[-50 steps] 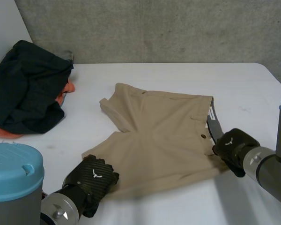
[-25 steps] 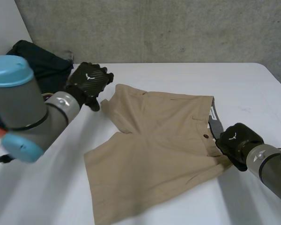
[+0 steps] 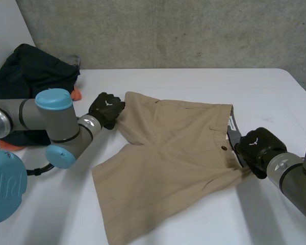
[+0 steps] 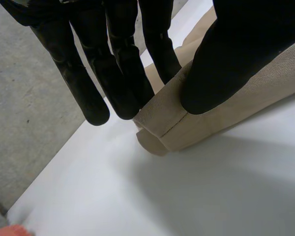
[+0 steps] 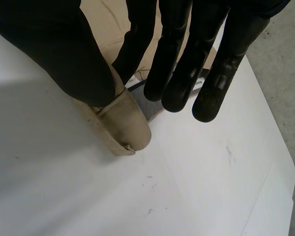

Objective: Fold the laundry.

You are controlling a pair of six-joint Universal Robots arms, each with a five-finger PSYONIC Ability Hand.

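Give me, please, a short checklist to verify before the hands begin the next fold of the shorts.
1. The left hand pinches the far leg's hem corner of the tan fabric shorts: ok.
2. The right hand pinches the waistband corner: ok.
3. Shorts lie spread on the white table: ok.
4. The heap of dark clothes lies apart from the shorts: ok.
5. Each pinch holds both cloth layers: cannot tell.

White table (image 3: pixel 194 84) stretching wide, rough grey concrete wall (image 3: pixel 194 30) close behind it, pale smooth panel (image 3: pixel 2 28) at far left
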